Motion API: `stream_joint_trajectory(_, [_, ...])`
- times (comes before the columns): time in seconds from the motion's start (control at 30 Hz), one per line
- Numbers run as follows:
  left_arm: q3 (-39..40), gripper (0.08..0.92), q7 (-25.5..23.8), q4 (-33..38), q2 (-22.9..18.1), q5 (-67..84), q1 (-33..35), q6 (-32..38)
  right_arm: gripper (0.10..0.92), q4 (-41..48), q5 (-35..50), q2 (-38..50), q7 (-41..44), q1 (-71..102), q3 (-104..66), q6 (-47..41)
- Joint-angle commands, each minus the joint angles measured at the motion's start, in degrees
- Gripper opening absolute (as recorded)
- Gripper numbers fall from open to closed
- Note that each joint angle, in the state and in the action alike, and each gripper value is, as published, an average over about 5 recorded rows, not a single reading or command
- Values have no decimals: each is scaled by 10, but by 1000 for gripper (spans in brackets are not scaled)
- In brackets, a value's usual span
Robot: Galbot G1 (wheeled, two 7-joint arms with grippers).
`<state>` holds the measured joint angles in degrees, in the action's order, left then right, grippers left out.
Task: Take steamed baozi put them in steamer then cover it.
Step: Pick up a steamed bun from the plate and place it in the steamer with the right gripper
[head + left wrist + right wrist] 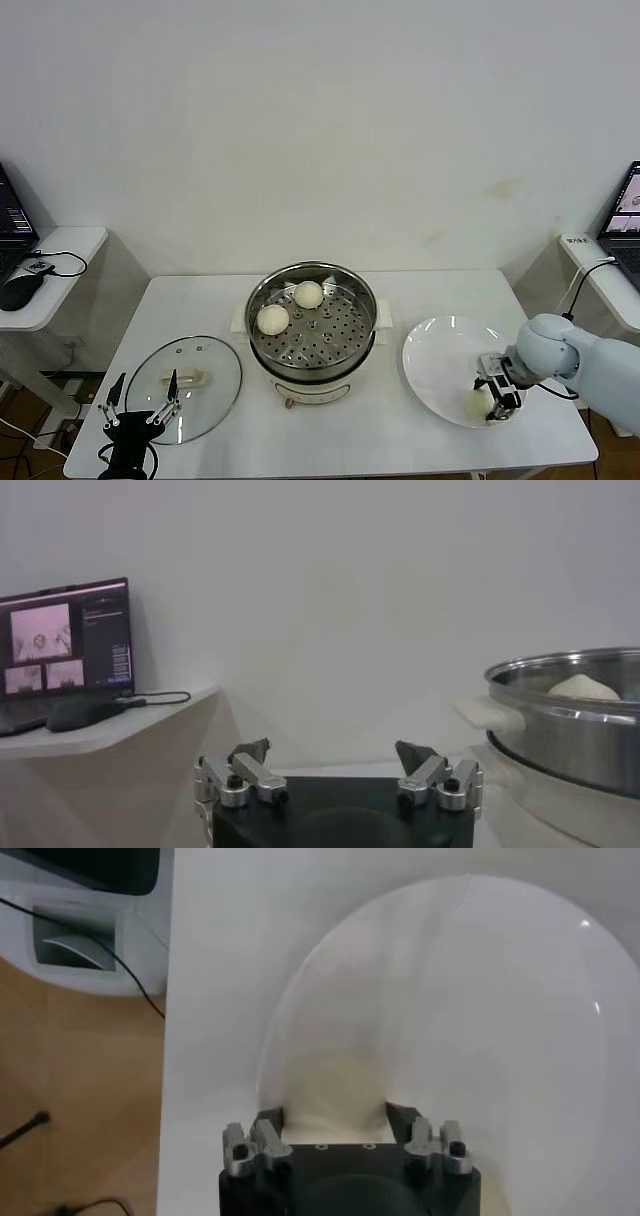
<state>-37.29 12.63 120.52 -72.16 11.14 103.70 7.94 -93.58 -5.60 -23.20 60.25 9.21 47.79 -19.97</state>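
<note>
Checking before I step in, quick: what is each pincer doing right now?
Left pincer: open, empty, by the glass lid.
Right pincer: closing around a bun on the plate.

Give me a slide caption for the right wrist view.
Right gripper straddles a baozi on the white plate.

From the head we are looking down; the left wrist is viewing level, showing the steamer, and the right down and close, showing the plate (440, 370).

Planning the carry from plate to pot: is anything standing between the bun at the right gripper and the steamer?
Nothing visible: the right gripper straddles a baozi on the plate; the steamer is uncovered, its lid lying beyond it.
</note>
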Motion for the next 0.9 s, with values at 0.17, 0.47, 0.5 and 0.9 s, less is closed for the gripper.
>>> stream_joint_trajectory(0.17, [-2,823,0,2,3,2,-1,0,602,-8,44,7,34,-136,18,1])
stream_joint_trajectory(0.47, [-1,823,0,3,8,4,-3,1,602,7,130,-39,37,-358,99,-9])
stream_joint_trajectory(0.5, [-1,823,0,4,8,4,-4,1,602,10,138,-52,35,-383,113,-11])
stream_joint_trajectory(0.9, [-4,823,1,6,6,4,-6,1,602,27,216,-269,-14,-501,207,-16])
